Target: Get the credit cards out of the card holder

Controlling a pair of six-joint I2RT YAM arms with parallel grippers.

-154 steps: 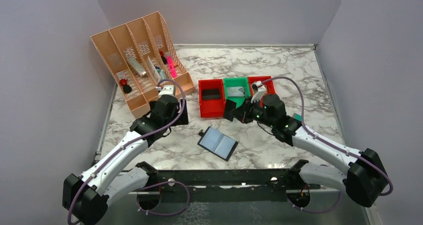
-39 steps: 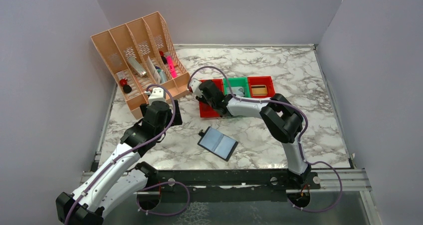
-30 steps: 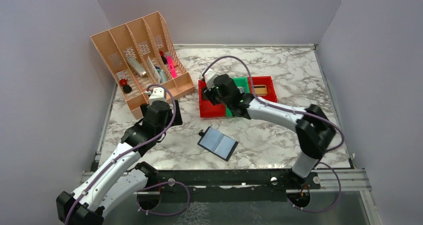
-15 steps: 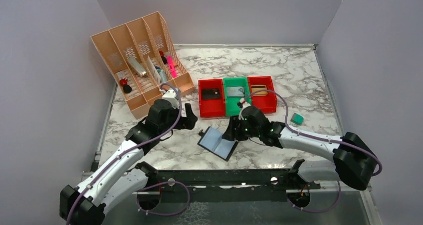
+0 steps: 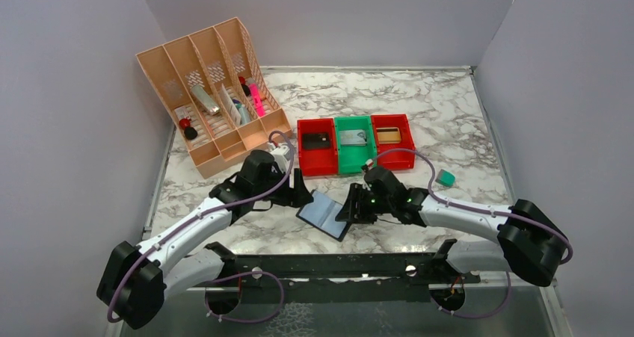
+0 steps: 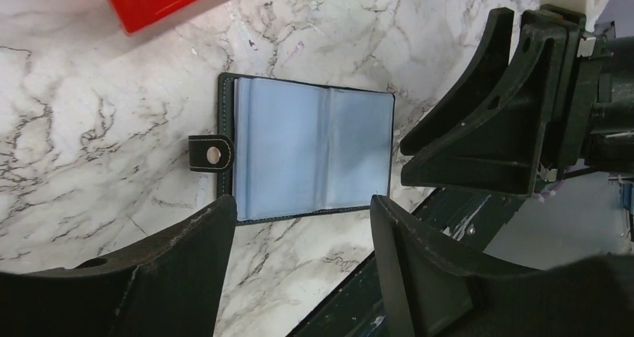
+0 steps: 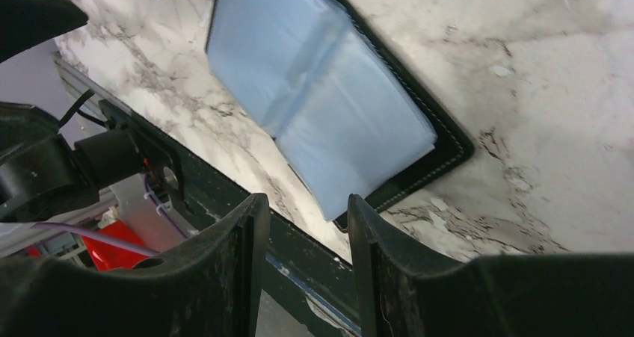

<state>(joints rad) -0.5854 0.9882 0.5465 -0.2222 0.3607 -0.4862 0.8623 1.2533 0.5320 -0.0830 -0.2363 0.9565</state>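
**Holder open flat, both grippers empty**

Card holder (image 5: 327,213) lies open, blue panels up, by the table's (image 5: 419,105) near edge, about mid-width. Left gripper (image 6: 303,208) hangs close by its tab end, jaws well apart, gripping nothing. Right gripper (image 7: 307,202) is at the opposite end, jaws partly apart, also empty. Credit cards (image 5: 317,140) lie in the red and green bins (image 5: 354,166) farther back.
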